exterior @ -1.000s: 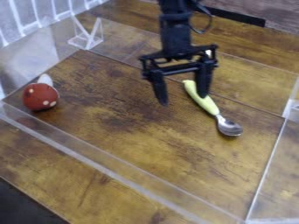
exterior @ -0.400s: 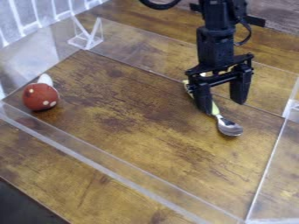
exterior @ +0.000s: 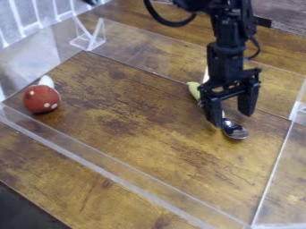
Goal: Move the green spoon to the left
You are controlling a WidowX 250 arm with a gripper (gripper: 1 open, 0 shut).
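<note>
The green spoon (exterior: 196, 90) lies on the wooden table at the right, its yellow-green handle running down-right to a silver bowl (exterior: 237, 131). My gripper (exterior: 234, 111) points down right over the handle, open, with one black finger (exterior: 214, 114) on its left and the other on its right. The arm hides most of the handle. Nothing is gripped.
A red-and-white mushroom toy (exterior: 42, 97) sits at the far left. Clear acrylic walls (exterior: 131, 183) ring the wooden table (exterior: 131, 116), with a clear stand (exterior: 88, 36) at the back left.
The gripper has moved right and toward the camera and come down, from beside the spoon's handle end to straddling the handle near the bowl. It stayed open. The spoon has not moved.
</note>
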